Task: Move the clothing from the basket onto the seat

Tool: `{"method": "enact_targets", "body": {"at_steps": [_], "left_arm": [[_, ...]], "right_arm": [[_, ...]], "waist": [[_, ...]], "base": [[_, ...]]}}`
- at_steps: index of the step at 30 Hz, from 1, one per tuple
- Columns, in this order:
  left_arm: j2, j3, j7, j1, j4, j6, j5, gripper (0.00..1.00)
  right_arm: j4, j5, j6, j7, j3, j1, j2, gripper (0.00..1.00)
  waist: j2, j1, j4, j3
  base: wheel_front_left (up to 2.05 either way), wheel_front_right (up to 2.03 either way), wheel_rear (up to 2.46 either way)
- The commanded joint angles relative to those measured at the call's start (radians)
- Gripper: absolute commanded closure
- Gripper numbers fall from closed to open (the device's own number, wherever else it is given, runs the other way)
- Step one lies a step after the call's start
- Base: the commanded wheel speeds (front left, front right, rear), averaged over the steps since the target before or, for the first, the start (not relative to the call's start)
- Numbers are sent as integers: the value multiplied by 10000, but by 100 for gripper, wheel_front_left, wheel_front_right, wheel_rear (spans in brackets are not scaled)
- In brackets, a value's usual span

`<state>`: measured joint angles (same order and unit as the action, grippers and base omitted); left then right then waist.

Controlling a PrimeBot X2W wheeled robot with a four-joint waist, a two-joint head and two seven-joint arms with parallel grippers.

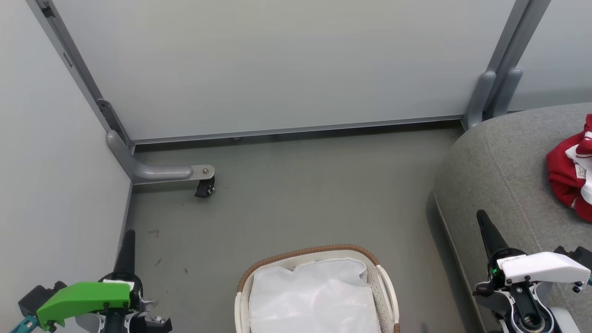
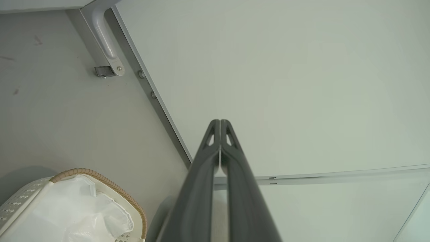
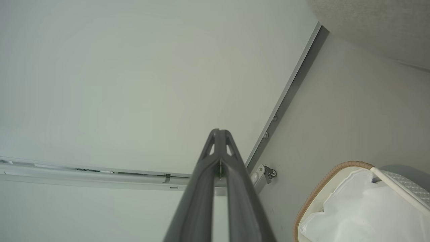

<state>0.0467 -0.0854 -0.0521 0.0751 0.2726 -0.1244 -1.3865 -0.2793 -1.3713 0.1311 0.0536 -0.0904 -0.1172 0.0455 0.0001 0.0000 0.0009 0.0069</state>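
In the head view I see the basket [image 1: 305, 252] at the bottom centre, standing on the grey floor [image 1: 300, 194]. Its white liner [image 1: 310, 291] lies crumpled across the part of the inside that I can see. The clothing [image 1: 571, 169] is a red bundle with white trim and a small white tag. It lies on the seat [image 1: 499, 162] at the right edge of the frame, which cuts part of it off. The seat fills the right side, well apart from the basket.

My left gripper [image 1: 127, 252] sits at the lower left, close to the pale side panel [image 1: 46, 185], with its fingers pointing up the frame. In the left wrist view the left gripper [image 2: 220, 134] has its fingers pressed together along their length and is clenched on nothing. The basket's woven rim shows at the lower left there.

My right gripper [image 1: 488, 231] is at the lower right, above the seat's left edge. The right wrist view shows it [image 3: 220, 141] clamped tight and empty, with the basket at the lower right.
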Motion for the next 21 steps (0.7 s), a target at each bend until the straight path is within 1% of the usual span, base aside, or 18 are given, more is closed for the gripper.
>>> {"method": "enact_targets", "body": {"at_steps": [1,21], "left_arm": [[53,-50,-81,244,-81,-67,-235,100],[59,-239,-462,354,-236,-76,-1641,100]], "right_arm": [[120,-235,-4,71,-56,57,62,100],[299,-1739,-6,447,-192,108,71,100]], "waist": [[-1,0,0,-2],[-1,0,-5,-25]], "base": [[0,0,0],[0,0,0]]}}
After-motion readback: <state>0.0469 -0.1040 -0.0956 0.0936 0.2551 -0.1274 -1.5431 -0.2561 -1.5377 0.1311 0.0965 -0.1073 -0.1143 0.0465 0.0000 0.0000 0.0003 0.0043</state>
